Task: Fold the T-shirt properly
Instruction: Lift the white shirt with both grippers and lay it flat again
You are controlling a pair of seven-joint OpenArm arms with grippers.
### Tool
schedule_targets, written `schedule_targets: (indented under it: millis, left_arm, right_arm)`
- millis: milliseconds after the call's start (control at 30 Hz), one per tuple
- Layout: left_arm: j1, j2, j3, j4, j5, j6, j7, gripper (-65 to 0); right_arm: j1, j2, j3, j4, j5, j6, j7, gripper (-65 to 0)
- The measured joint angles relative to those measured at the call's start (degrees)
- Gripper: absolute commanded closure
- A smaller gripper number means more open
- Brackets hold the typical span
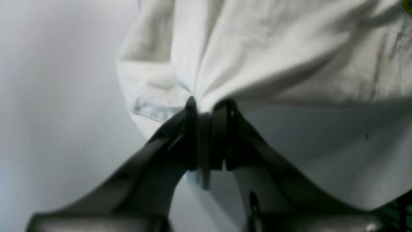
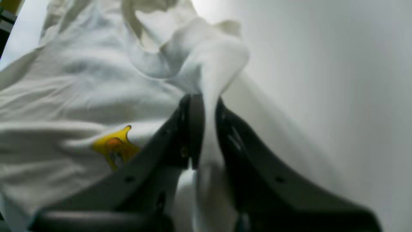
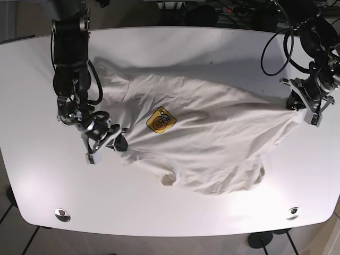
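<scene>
A white T-shirt (image 3: 212, 133) with a yellow logo (image 3: 161, 120) lies crumpled and stretched across the white table (image 3: 170, 48). My left gripper (image 3: 295, 105), on the right side of the base view, is shut on the shirt's edge; the left wrist view shows its tips (image 1: 207, 108) pinching bunched cloth (image 1: 273, 48). My right gripper (image 3: 120, 142), on the left side of the base view, is shut on a fold of the shirt; in the right wrist view its tips (image 2: 206, 101) clamp the cloth (image 2: 80, 83) near the collar, with the logo (image 2: 114, 148) beside them.
Two round metal fittings (image 3: 62, 214) (image 3: 292, 213) sit near the table's front edge. Black cables (image 3: 273, 50) hang by the left arm at the back right. The table's curved front edge (image 3: 170, 234) runs below the shirt.
</scene>
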Motion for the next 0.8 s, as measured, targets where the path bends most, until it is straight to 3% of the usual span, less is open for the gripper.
schedule_targets:
  millis: [100, 233, 500, 600, 700, 800]
  left_arm:
    - [0.44, 0.00, 0.00, 1.75, 0.94, 0.00, 1.11, -0.3]
    - [-8.24, 0.20, 0.55, 1.97, 0.63, -0.02, 1.05, -0.4]
    - [-30.77, -3.32, 11.39, -10.99, 1.07, -0.02, 1.40, -0.4]
    - [-44.02, -5.03, 11.93, -24.06, 2.23, -0.02, 1.46, -0.4]
    - [-55.76, -5.77, 11.72, -32.92, 7.63, -0.02, 1.46, -0.4]
    - [-60.19, -5.77, 11.80, -32.54, 7.72, -0.02, 0.79, -0.4]
  right_arm:
    - [-7.15, -0.09, 5.07, 16.09, 0.07, 0.11, -4.76, -1.9]
    - [-7.13, -0.02, 8.96, 25.79, 0.07, 0.22, -7.06, -1.9]
    - [9.84, 1.49, 8.57, 16.20, 0.04, 0.15, -7.50, -1.9]
    - [20.00, 2.12, 8.22, 9.94, -0.09, 0.09, -7.89, -1.9]
    - [29.83, 3.50, 6.78, 6.75, 0.50, 0.04, -9.90, -1.9]
    - [33.97, 4.00, 6.75, 7.28, 1.16, 0.07, -10.60, -1.9]
